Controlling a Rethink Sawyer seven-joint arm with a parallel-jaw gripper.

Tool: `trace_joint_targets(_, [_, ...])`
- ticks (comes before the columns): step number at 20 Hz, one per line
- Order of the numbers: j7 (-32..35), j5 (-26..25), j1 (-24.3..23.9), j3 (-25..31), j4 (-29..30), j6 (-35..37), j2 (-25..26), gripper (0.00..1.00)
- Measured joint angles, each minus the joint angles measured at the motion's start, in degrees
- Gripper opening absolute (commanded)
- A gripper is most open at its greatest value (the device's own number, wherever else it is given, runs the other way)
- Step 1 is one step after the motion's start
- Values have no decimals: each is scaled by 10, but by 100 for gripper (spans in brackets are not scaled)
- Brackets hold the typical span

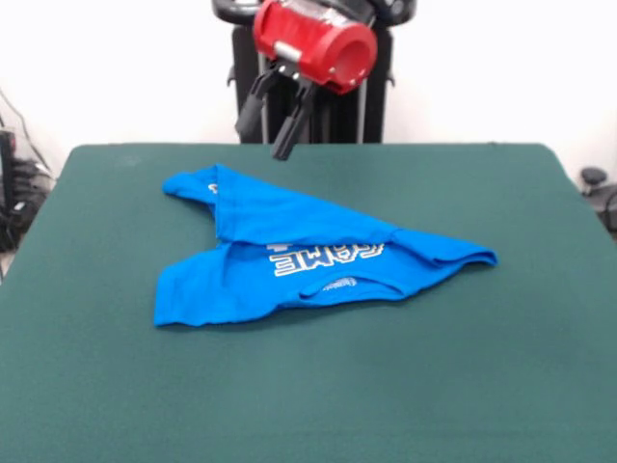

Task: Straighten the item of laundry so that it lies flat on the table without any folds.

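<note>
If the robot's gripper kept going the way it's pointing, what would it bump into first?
Probably the far, folded-over part of the crumpled bright blue T-shirt. The black open gripper points down-left; depth is unclear.

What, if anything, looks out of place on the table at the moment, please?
The blue T-shirt is folded over itself: a flap covers most of its print, leaving only part of the white lettering showing. The open gripper hangs above the table, apart from it.

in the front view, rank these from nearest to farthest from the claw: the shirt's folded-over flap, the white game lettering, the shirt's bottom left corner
1. The folded-over flap, just below the claw, toward the far side.
2. The white GAME lettering, mid-shirt, lower down.
3. The shirt's bottom left corner, nearest the camera.
</note>
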Motion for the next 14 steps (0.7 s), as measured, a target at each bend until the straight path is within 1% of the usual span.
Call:
trace_joint_targets(2, [0,-10,-14,13,5,-15,-1,100])
trace_joint_targets(3, [0,-18,-28,29,10,-22,-4,100])
trace_joint_targets(6, [0,-27,-46,47,17,-24,-6,100])
trace_joint_targets(7, [0,-37,-62,63,24,-24,-6,100])
trace_joint_targets(10, [0,-47,-77,80,31,-24,-6,100])
trace_joint_targets(14, [0,-73,-109,120,48,-29,-2,100])
